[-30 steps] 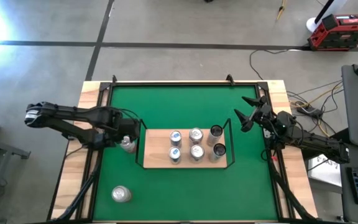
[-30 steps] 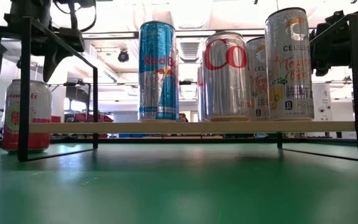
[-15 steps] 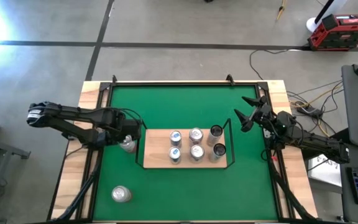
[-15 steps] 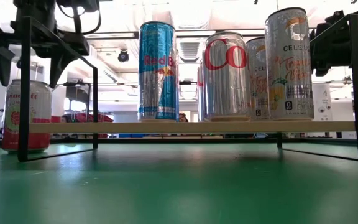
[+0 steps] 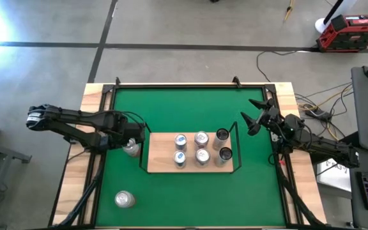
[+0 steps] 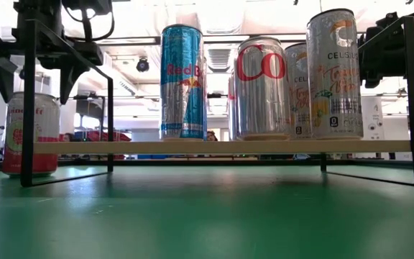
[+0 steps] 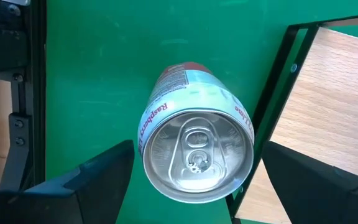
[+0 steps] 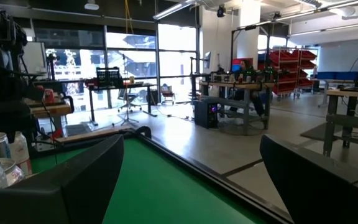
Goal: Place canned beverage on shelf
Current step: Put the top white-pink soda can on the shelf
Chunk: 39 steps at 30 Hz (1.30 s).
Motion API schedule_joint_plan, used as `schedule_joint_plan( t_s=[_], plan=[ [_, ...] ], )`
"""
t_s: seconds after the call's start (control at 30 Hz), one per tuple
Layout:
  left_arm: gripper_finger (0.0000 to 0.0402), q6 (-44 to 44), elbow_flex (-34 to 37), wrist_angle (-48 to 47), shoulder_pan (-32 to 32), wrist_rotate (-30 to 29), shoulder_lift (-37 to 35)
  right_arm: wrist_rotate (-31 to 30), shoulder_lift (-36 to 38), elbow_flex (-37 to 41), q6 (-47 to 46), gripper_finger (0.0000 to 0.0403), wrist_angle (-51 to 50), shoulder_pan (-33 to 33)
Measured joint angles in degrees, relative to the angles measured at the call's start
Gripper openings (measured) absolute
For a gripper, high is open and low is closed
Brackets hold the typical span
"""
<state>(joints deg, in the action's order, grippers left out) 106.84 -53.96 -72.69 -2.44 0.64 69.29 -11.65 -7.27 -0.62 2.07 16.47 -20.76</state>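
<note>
Stands upright beside the shelf (image 5: 190, 163), can (image 7: 197, 152) with long axis vertical, pull-tab top up. Hovers above, left gripper (image 7: 194, 180) spread wide, clear of it. Waits open at table's edge, right gripper (image 5: 254, 115).

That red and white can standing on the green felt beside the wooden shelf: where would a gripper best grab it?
Around its round side wall, coming down from above. The red and white can stands upright, and the left gripper already hangs open over it, one finger on each side. The wire-railed wooden shelf stands close, leaving little room on that side.

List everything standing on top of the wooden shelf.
Six upright cans stand on the shelf: four silver-topped, two dark-topped at its right end. The low view shows Red Bull and Celsius; rear cans are partly covered.
</note>
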Motion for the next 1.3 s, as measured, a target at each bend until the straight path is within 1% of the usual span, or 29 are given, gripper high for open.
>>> schedule_joint_plan(
  t_s=[0.33, 0.53, 0.67, 0.87, 0.97, 1.17, 1.3],
  plan=[
    [0.0339, -0.8, 0.8, -1.1, 0.0, -0.2, -1.0, 0.0, 0.0, 0.0, 0.0, 0.0368, 0.0, 0.0],
    [0.0339, -1.2, 0.9, 0.1, -0.1, -0.1, -2.3, 0.0, 0.0, 0.0, 0.0, 0.0368, 0.0, 0.0],
    [0.0339, -1.2, 2.4, 1.4, -0.2, -0.1, -2.8, 0.0, 0.0, 0.0, 0.0, 0.0368, 0.0, 0.0],
    [0.0338, -1.3, 6.6, 6.9, -0.6, -0.3, -5.0, 0.0, 0.0, 0.0, 0.0, 0.0368, 0.0, 0.0],
    [0.0326, -1.0, 7.8, 8.4, -0.6, -0.3, -6.6, 0.0, 0.0, 0.0, 0.0, 0.0368, 0.0, 0.0],
    [0.0285, 1.4, 8.1, 7.7, -0.6, 0.5, -7.7, 0.0, 0.0, 0.0, 0.0, 0.0368, 0.0, 0.0],
    [0.0285, 1.7, 8.0, 7.0, -0.6, 1.4, -7.6, 0.0, 0.0, 0.0, 0.0, 0.0368, 0.0, 0.0]
  ],
)
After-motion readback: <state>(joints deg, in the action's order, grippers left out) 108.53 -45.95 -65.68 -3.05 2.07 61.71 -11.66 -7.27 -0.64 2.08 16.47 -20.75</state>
